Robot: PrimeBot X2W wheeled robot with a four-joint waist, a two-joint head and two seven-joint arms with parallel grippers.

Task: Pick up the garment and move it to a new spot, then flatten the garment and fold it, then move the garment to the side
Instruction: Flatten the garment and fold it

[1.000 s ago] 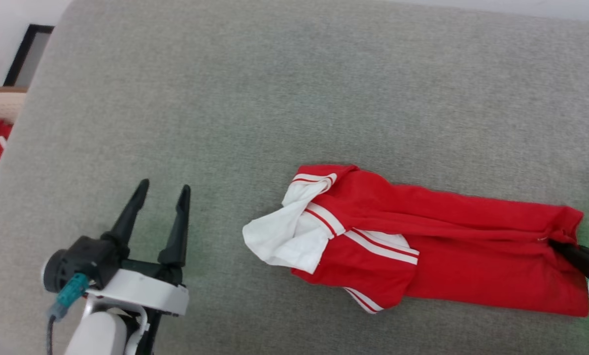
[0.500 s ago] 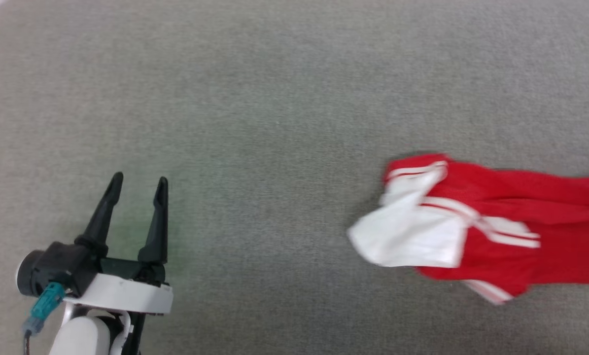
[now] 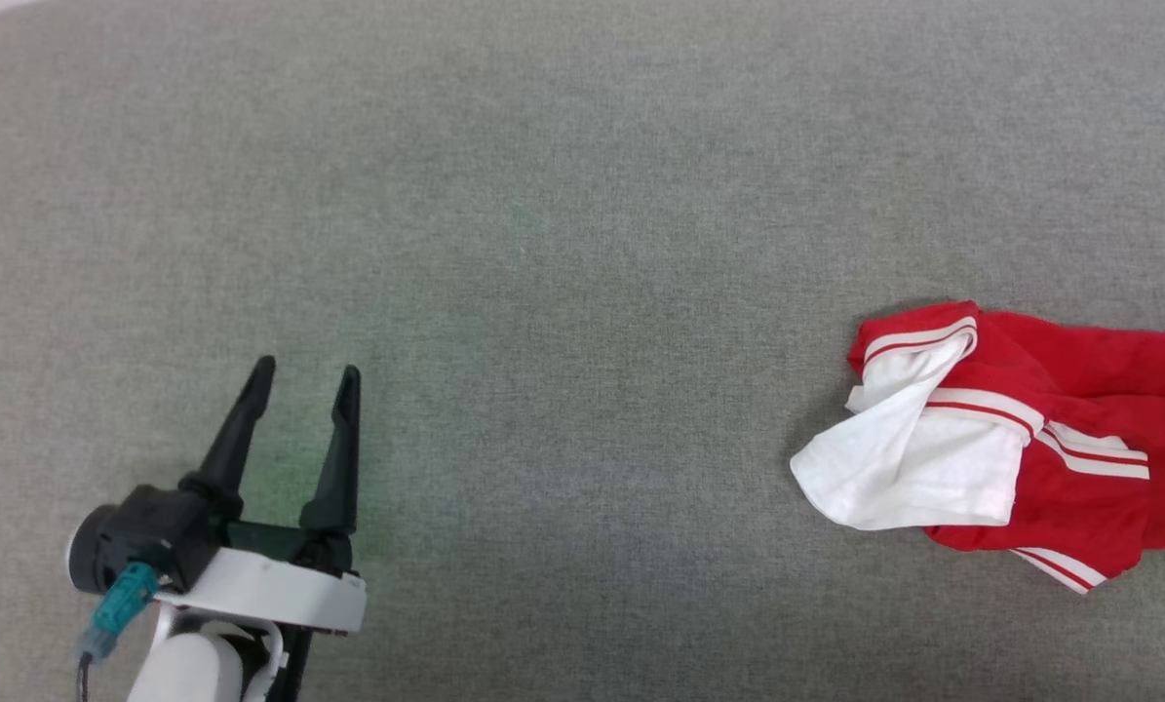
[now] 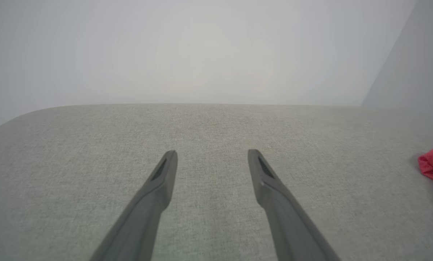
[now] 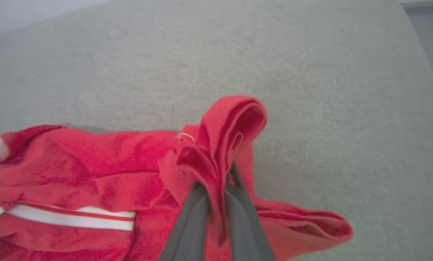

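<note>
Garment (image 3: 1069, 497), red with white striped sleeves, is seen crumpled at the right edge of the grey fabric surface (image 3: 543, 244). A bunched red fold is clamped between the fingers of the right end effector (image 5: 218, 183). The left end effector (image 3: 307, 367) is spread wide and empty, well apart from the cloth.

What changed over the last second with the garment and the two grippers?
The garment was dragged to the robot's right across the grey surface, away from the left gripper, its red body bunching. The whole head view shifted too. Unchanged: the right gripper keeps its fingers shut on the red fabric; the left gripper stays open.
</note>
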